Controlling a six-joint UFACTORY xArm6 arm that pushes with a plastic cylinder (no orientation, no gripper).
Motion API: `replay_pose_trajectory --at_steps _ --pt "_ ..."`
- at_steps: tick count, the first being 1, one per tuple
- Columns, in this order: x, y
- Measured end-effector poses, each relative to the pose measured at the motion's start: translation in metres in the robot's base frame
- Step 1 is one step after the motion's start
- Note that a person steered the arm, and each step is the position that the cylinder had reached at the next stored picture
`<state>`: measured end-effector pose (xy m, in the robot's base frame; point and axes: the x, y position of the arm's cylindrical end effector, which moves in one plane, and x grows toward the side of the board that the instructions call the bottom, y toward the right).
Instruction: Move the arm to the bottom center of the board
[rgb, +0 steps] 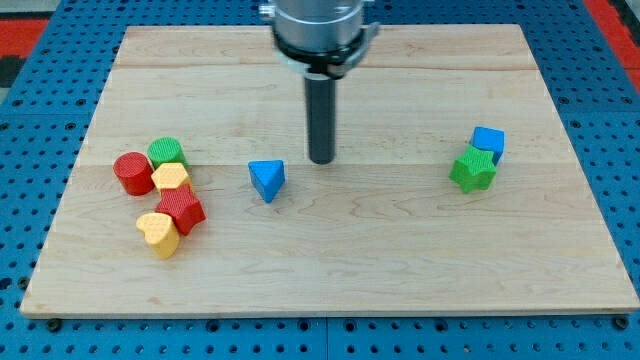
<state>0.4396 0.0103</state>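
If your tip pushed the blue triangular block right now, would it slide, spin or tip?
Probably slide: the blue triangular block sits low and flat on the smooth wooden board. My tip stands at its right; off-centre contact on a slanted face would likely spin it.

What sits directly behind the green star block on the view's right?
A blue cube stands just behind the green star block, toward the view's top, touching it. The star covers the cube's lower front, so that part cannot be seen. My tip is far off, near the blue triangle.
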Motion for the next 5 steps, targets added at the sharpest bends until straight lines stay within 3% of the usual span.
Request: replay_pose_trajectory --at_steps 1,3,4,5 --pt "0.058 -0.07" --pt "0.016 0.008" --pt "0.036 -0.071" --pt "0.056 -0.109"
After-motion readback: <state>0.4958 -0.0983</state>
